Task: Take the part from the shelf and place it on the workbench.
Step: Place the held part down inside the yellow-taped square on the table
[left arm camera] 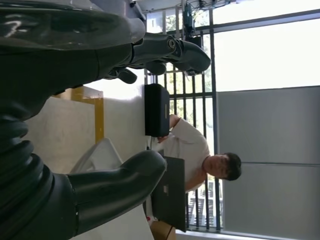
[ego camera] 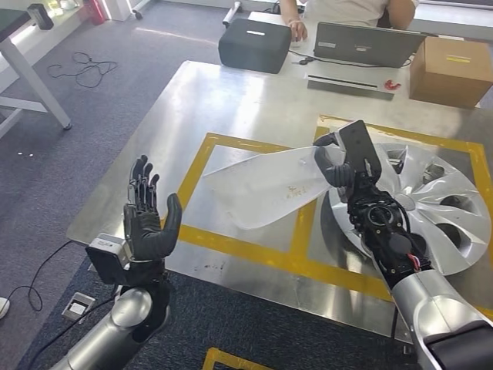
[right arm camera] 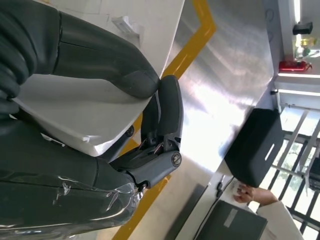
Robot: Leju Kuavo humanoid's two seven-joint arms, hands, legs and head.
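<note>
Steel workbench (ego camera: 244, 100), part (ego camera: 262, 187) in right hand (ego camera: 343, 166)

Bare workbench (ego camera: 244, 108) beyond wheel cover (ego camera: 441, 208)

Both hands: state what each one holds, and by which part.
The right hand grips the white blade-shaped part by its narrow end, thumb on one face and fingers behind. The left hand holds nothing, fingers raised and apart.

We see a metal workbench (ego camera: 244, 100) with yellow tape lines (ego camera: 247, 245). On it lies a silver wheel cover (ego camera: 447, 220); on a white table behind it are a laptop (ego camera: 363, 42), a cardboard box (ego camera: 451, 71) and a black case (ego camera: 254, 45).
</note>
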